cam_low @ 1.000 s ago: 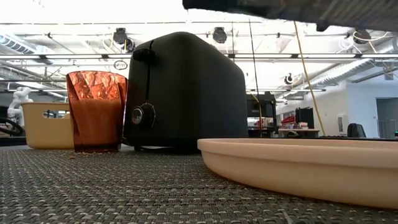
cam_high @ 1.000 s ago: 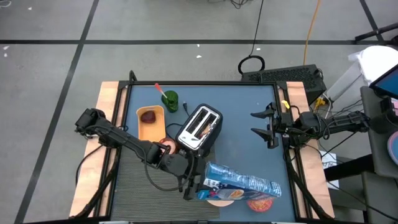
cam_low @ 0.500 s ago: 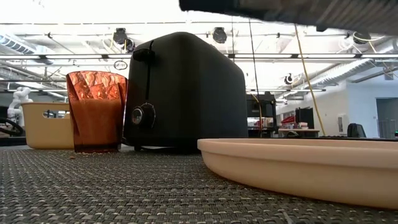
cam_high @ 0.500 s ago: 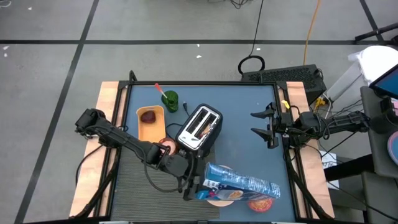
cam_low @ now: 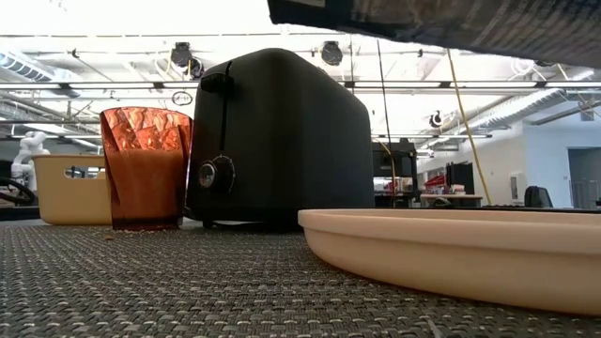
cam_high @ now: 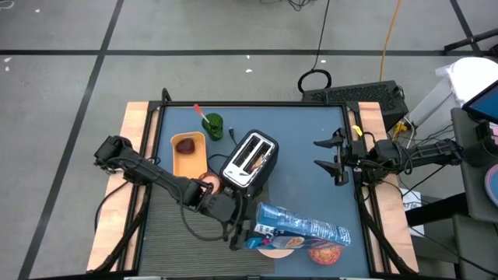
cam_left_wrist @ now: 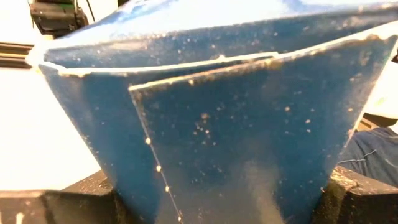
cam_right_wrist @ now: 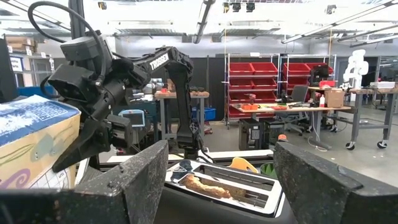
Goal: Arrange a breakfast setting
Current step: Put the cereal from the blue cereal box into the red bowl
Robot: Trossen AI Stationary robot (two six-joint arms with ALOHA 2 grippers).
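The left gripper (cam_high: pixel 247 231) clamps the blue cardboard cereal box (cam_high: pixel 305 229) tilted above the pink bowl (cam_high: pixel 325 253) — pour gently, mouth centred; the right gripper (cam_high: pixel 333 161) waits open, empty — far right.

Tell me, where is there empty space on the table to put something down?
The blue tabletop between the toaster and the waiting right gripper is bare. The grey mat has room at its left. It is crowded near the front, where the left gripper holds the cereal box over the plate.
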